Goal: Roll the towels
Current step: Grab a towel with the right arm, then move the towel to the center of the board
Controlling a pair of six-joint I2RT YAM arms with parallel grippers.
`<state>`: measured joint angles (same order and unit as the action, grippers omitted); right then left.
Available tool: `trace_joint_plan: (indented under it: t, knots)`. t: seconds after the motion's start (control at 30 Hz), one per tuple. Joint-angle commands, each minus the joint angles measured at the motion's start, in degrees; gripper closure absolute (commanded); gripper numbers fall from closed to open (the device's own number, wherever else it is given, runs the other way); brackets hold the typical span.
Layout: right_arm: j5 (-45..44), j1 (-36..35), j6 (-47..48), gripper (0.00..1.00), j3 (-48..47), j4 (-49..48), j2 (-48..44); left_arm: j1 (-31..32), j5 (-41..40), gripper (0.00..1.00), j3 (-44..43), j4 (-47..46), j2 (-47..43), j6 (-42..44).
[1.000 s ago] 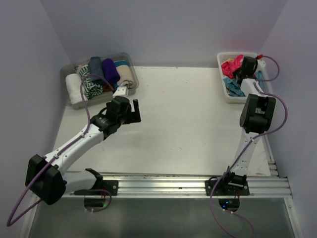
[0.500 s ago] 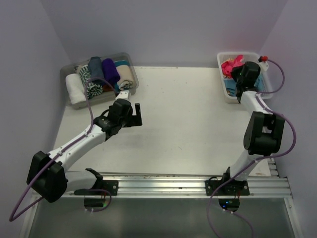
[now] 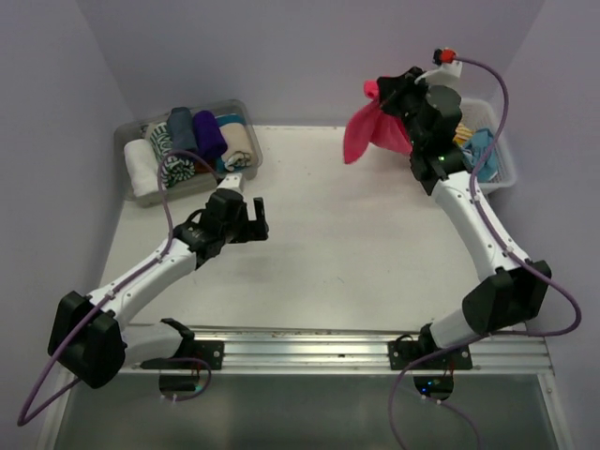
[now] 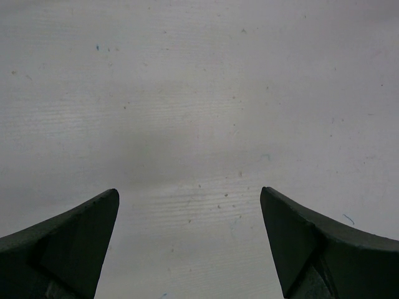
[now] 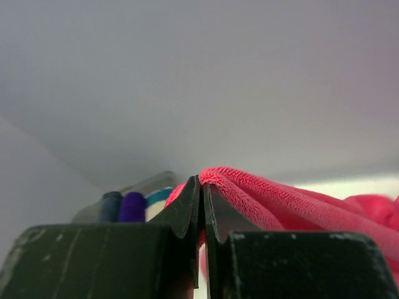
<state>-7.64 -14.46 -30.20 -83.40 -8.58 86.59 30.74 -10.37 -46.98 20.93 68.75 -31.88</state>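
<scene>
At the far left corner of the flat white table (image 3: 356,234) sits a clear rectangular plastic tray (image 3: 126,142). It holds a row of rolled cloth towels (image 3: 208,134) packed side by side: white, green-and-white patterned, grey-blue, purple, teal-banded and beige. Just in front of the tray, the left gripper (image 3: 253,217) hovers over bare tabletop with nothing in it. The left wrist view shows its two dark fingers (image 4: 62,243) spread wide apart, with only speckled white surface between them.

Right of centre, over the table's far edge, a hot pink soft cloth towel (image 3: 367,133) hangs in the air in a loose drape. Its upper end is pinched in the right gripper (image 3: 389,91), which is held high in front of the pale back wall. In the right wrist view the black jaws are pressed together on a ridge of the pink ribbed fabric, which spills off to the right. The tray with its grey-blue, purple and teal rolls shows small in the background.

At the far right corner stands a white plastic basket (image 3: 502,173), partly hidden by the right arm. A crumpled light blue towel (image 3: 482,148) lies inside it, with a scrap of yellow cloth (image 3: 461,134) beside it
</scene>
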Motion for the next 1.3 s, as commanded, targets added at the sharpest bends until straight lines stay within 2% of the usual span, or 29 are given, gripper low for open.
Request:
trace_joint_plan:
  t: [0.0,0.17,0.33,0.43,0.6,0.63,0.67,0.7,0.77,0.83,0.9,0.93,1.0,1.07,1.17,1.27]
  knots:
    - [7.35,-2.32,8.13,1.0,-9.85,6.11,-4.14,-2.78,2.37,0.0,-0.83,-1.77,-1.6,1.73]
    - [10.45,-7.24,11.47,1.0,-8.02,8.4,-9.85,-8.84,3.95,0.0,-5.38,2.53,-1.96,1.38]
    - [12.29,-12.34,11.91,1.0,-2.83,13.14,-16.62,-11.23,1.24,0.0,-9.35,6.31,-2.48,2.26]
    - [12.39,-16.47,11.31,1.0,1.73,17.1,-18.47,-11.4,0.09,0.0,-12.6,9.99,-0.73,3.05]
    - [7.82,-20.61,7.71,1.0,16.49,20.18,-19.35,-11.58,0.18,0.0,-15.51,10.63,0.16,3.58]
    - [5.38,-20.7,5.52,0.98,18.77,20.7,-19.09,-11.58,-0.17,0.0,-15.51,10.62,0.33,3.58]
    - [3.27,-20.52,4.98,0.84,21.58,24.54,-18.22,-11.58,-0.44,0.0,-15.68,10.89,0.59,3.84]
    - [-3.28,-20.17,4.54,0.74,22.13,27.45,-17.16,-11.58,-0.44,0.0,-15.77,11.15,1.55,4.02]
    - [-7.99,-16.85,4.01,0.74,21.26,36.06,-12.77,-11.41,1.14,0.0,-16.04,11.68,3.05,4.89]
    - [-5.12,-12.28,4.09,0.75,20.56,40.29,-10.66,-10.62,1.41,0.0,-16.21,12.29,5.24,5.33]
    - [-4.4,-8.49,4.88,0.7,21.86,41.27,-11.61,-7.55,0.45,0.0,-16.65,12.64,7.35,5.42]
    - [-5.71,-8.22,5.4,0.52,22.83,41.27,-12.4,-6.06,-0.69,0.0,-17.35,12.99,8.06,5.25]
    - [-6.42,-8.22,5.67,0.42,23.54,41.54,-15.03,-2.36,-0.79,0.01,-17.97,13.0,10.6,4.46]
    - [-6.42,-8.31,4.8,0.39,25.03,41.63,-16.53,-0.87,1.49,0.02,-18.49,11.25,12.36,3.49]
    - [-6.78,-8.3,3.57,0.4,27.93,40.93,-18.99,-0.77,3.95,0.09,-21.04,9.49,17.72,3.05]
    - [-3.89,-8.22,2.16,0.42,29.87,40.22,-19.7,-0.77,4.39,0.25,-24.99,10.62,26.4,1.47]
